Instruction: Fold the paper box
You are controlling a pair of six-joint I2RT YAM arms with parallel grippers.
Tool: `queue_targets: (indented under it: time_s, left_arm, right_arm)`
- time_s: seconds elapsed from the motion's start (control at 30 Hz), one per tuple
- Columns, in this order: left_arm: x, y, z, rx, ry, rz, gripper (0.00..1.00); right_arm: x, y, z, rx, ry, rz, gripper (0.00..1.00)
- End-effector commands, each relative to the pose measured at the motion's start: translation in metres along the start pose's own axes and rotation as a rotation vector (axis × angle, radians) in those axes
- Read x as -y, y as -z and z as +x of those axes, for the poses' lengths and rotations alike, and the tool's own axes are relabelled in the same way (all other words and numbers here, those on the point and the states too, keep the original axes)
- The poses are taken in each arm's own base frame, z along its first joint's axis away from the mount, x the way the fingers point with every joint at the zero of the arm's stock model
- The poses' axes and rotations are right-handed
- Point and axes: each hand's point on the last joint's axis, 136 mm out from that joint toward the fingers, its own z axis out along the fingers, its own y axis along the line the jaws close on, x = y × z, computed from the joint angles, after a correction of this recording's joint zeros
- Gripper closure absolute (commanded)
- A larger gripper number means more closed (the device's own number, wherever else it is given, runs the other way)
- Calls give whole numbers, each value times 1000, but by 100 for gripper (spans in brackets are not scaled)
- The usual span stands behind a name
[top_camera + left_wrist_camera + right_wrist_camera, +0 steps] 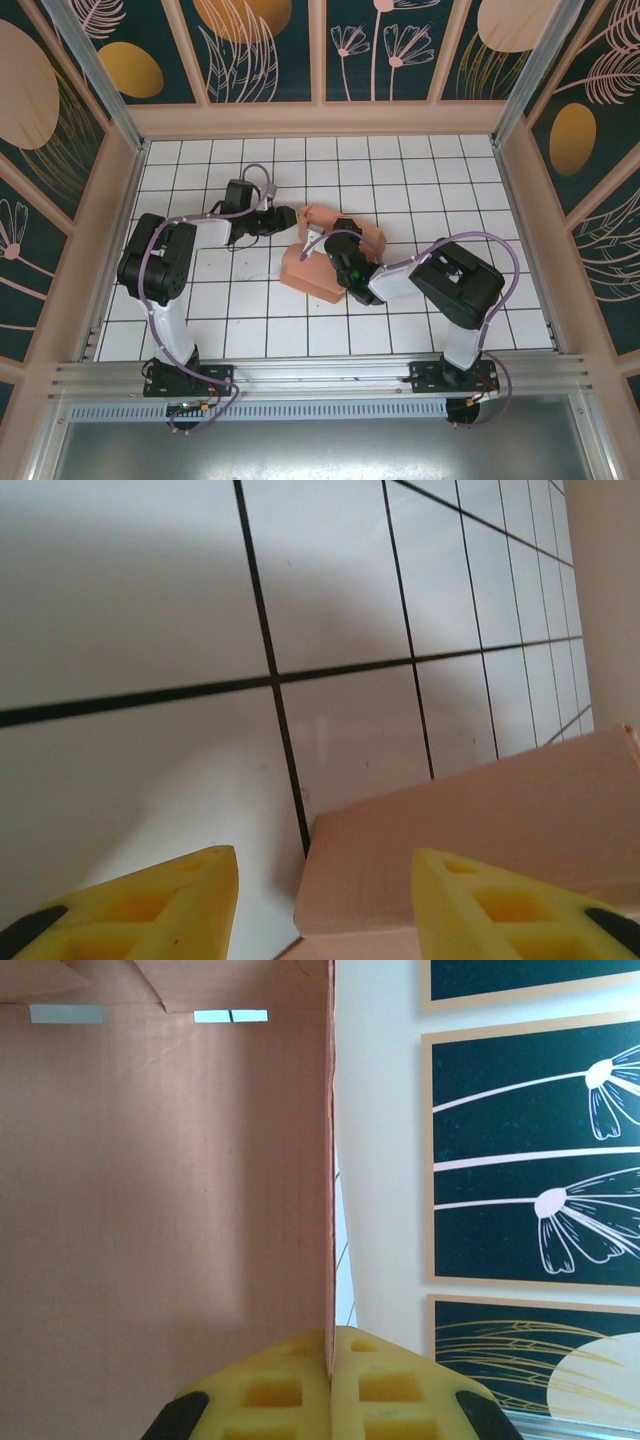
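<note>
The paper box (328,262), salmon-pink cardboard partly folded up, lies mid-table on the white tiles. My right gripper (337,247) is over its middle. In the right wrist view my right gripper (330,1360) is shut on the thin edge of an upright wall of the paper box (160,1190). My left gripper (291,218) sits at the box's far-left corner. In the left wrist view my left gripper (325,900) is open, and a flap of the paper box (480,820) lies between the yellow fingers (170,900), close to the right one, with a gap on the left side.
The white tiled floor (400,180) has black grid lines and is enclosed by wood-framed walls with dark floral panels (260,50). An aluminium rail (320,378) runs along the near edge where both arm bases are bolted.
</note>
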Motion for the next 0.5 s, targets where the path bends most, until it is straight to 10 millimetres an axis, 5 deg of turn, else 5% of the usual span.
queue_targets:
  time_s: [0.0,0.2,0.47]
  left_arm:
    - [20,3,-5,23,-86,64,52]
    - [27,3,-9,41,-159,75,52]
    - [25,1,10,25,-220,69,54]
  right_arm:
    - [9,1,-6,24,-39,1,100]
    - [10,1,-5,26,-31,8,100]
    - [9,0,-7,24,-34,-3,100]
